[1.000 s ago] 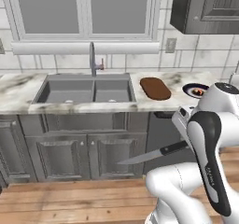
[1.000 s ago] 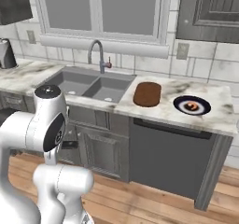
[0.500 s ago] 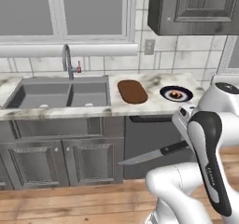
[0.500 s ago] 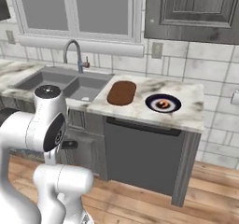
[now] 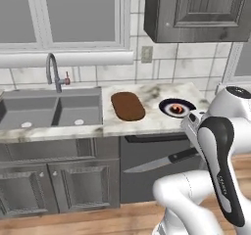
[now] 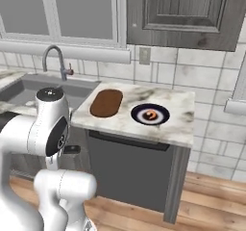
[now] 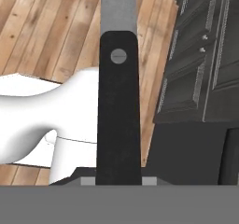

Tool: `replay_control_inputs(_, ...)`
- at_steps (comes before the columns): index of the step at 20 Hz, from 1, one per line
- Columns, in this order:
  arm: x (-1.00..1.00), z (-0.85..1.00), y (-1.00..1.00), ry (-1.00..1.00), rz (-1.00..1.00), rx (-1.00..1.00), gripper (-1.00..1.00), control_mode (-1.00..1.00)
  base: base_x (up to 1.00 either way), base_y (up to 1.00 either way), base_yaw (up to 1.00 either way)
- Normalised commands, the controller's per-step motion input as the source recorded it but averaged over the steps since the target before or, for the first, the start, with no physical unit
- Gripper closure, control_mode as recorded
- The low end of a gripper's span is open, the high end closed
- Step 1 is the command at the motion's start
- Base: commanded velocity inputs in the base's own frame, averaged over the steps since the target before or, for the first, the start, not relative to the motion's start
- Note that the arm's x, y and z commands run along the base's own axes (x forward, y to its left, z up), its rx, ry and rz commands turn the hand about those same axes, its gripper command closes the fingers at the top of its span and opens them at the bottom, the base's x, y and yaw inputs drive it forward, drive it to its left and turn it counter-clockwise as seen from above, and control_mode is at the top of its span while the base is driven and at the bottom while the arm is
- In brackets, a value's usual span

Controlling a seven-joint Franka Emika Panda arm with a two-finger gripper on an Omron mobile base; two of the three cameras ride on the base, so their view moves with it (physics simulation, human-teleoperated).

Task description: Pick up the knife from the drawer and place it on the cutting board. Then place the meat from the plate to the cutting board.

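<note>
Counter (image 5: 147,124): marble top ahead of the jaws; it carries the board and plate side by side, apart.
Cutting board (image 5: 128,105): dark oval slab, bare, lying flat, forward of the jaws. Judged the target of the step in hand.
Plate (image 5: 177,107): dark-rimmed, white centre, just beside the board on its far side from the sink.
Knife (image 5: 163,161): carried in front of the dark cabinet face, slightly above counter level, roughly level, blade pointing away from the jaws.
Gripper (image 7: 119,178): jaws pinch the black handle near its butt; the blade runs straight out ahead.
Meat (image 5: 178,109): small orange chunk on the plate's centre.
Handling note: lift clear of the counter edge, keep the blade level, and lay the knife lengthwise along the board.
</note>
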Motion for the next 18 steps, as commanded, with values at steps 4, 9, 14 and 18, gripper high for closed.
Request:
replay_control_inputs(4, 0.00, 0.00, 0.00, 0.00, 0.00, 0.00, 1.00, 1.00, 0.52, -0.26, -0.09)
replay_control_inputs(9, 0.00, 0.00, 0.00, 0.00, 0.00, 0.00, 1.00, 1.00, 0.62, -0.09, -0.14)
replay_control_inputs(14, 0.00, 0.00, 0.00, 0.00, 0.00, 0.00, 1.00, 1.00, 0.61, -0.07, -0.17)
replay_control_inputs(18, 0.00, 0.00, 0.00, 0.00, 0.00, 0.00, 1.00, 1.00, 0.61, 0.00, -0.16)
